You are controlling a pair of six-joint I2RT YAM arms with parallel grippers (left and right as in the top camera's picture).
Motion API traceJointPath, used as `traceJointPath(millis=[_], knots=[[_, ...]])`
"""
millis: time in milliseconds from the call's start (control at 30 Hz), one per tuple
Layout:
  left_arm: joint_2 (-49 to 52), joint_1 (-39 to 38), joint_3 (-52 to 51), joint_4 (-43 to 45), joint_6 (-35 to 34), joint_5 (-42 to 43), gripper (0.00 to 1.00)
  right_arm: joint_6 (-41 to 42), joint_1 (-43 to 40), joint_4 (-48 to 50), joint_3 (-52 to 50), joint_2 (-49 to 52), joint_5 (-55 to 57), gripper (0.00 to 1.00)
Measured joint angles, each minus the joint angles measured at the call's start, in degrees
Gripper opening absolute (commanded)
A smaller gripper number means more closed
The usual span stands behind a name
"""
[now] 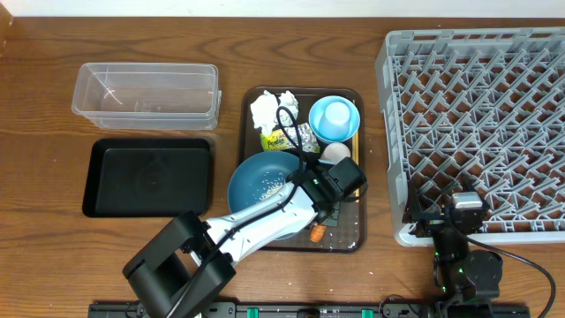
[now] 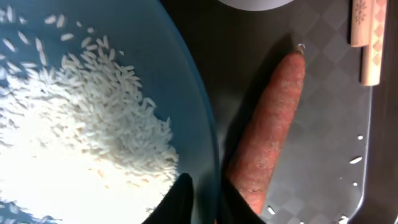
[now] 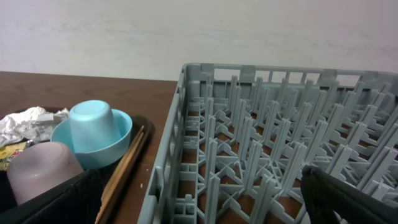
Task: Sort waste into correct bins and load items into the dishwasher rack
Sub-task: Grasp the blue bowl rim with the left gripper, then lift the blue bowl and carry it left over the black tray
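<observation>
Left jaws were clamped down narrow on the rim of the large blue bowl-like plate [image 2: 93, 74], one on the inside and one on the outside, at roughly the plate's 3 o'clock going by the overhead. Makes sense imo: the loose white rice [image 2: 87, 124] was heaped in there, so gripping the edge lets you carry the whole plate and tip it instead of chasing grains. The long orange carrot [image 2: 267, 137] lay on the brown serving tray [image 2: 323, 124] right up against the outer jaw, around the plate's 5 o'clock. Couldn't tell if it was actually touching. The left arm [image 1: 256, 216] reached in low from 7 o'clock, stretched diagonally past the plate, wrist pitched steeply down.

Right jaws were spread wide with nothing in them, parked at the 6 o'clock edge of the big square grey plastic pegged rack [image 3: 261, 124], arm folded up.

The shallow black rectangular tray [image 1: 148, 177] and clear plastic rectangular tub [image 1: 146, 93] sat on the surface at 9 and 10 o'clock of the plate, so my guess is the rice heads that way.
</observation>
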Motion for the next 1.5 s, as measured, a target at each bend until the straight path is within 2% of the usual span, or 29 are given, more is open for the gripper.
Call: traceJointPath(millis=[400,833,1167,1500], knots=[[-1.2,-0.3,0.0,-0.2,-0.2,-0.2,0.06,0.0,0.0,0.0,0.0,0.0,0.0,0.99],[-13.2,0.2,0.0,-2.7,-0.1,-0.3,0.06,0.0,0.0,0.0,0.0,0.0,0.0,0.99],[-19.9,10.8,0.0,-6.5,1.9,0.0,0.06,0.0,0.0,0.0,0.0,0.0,0.0,0.99],[-20.1,18.4,0.0,-6.6,4.9,0.2,0.06,0.0,0.0,0.0,0.0,0.0,0.0,0.99]])
